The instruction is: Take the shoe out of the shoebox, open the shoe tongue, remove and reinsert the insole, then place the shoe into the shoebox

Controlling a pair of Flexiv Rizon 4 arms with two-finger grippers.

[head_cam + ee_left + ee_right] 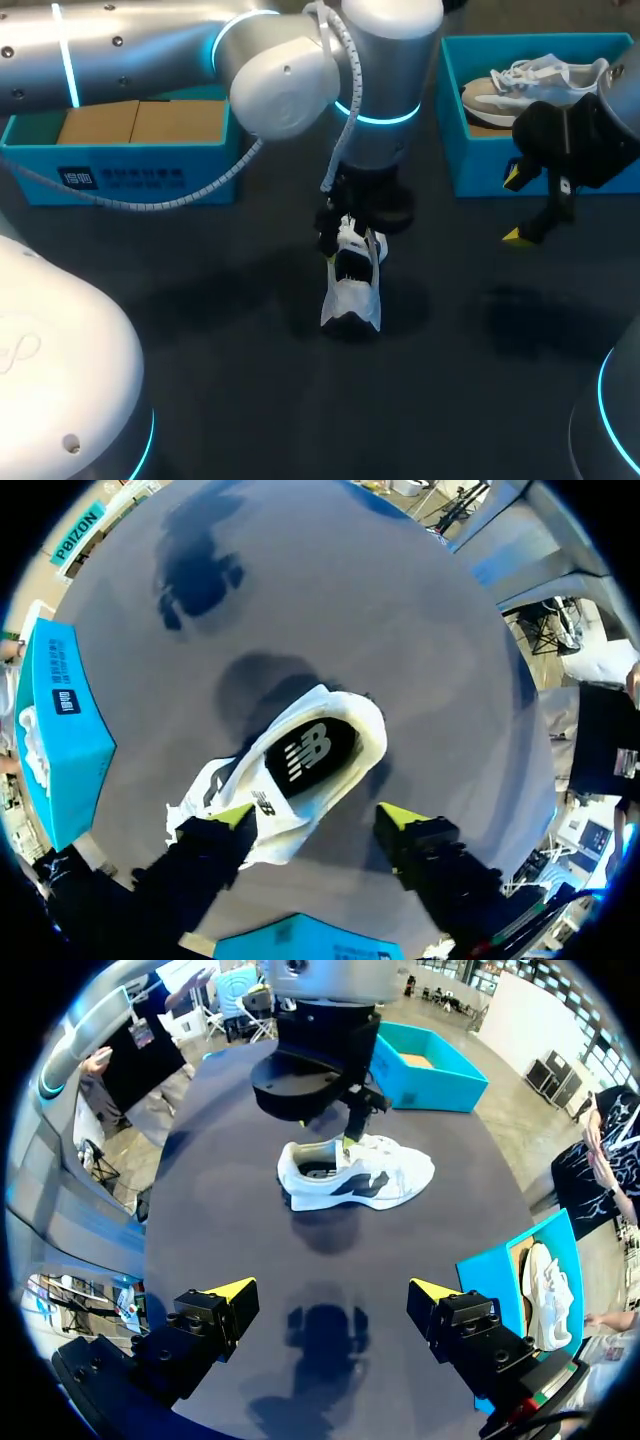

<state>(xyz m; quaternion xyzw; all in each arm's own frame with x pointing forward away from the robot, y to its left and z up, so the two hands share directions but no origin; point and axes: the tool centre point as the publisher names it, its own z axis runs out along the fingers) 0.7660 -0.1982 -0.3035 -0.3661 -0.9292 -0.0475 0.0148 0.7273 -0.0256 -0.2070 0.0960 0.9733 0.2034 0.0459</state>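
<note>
1. Look left first: blue shoebox (120, 165) at the far side of the bench (250, 400), open, with only brown card showing inside. Well apart from the shoe, so a long carry back later. Could drop the shoe on the way with a weak hold.
2. Find the white shoe (352, 290) in the middle of the bench, standing on its sole, out of any box, with the dark insole (308, 755) showing inside.
3. Spot the left end effector (318, 818) right above it, spread wide and holding nothing. One yellow tip (235, 815) at the front part of the shoe's mouth, the other out beside the shoe over bare bench. Hard to tell if touching.
4. Watch out here: pushing down or sideways with just that one tip could tip the shoe over or slide it away, with no hold keeping it down. Could also pinch the shoe's wall and miss the insole.
5. Move on right: right end effector (522, 205) hanging above the bench, also spread wide, holding nothing, well apart from the shoe. Too far off to steady the shoe. Coming in fast could bump the left arm (150, 50).
6. End at the right: second blue shoebox (470, 165) with another pale shoe (530, 80) lying in it. Could mix up the boxes and set the white shoe on top of that one.
</note>
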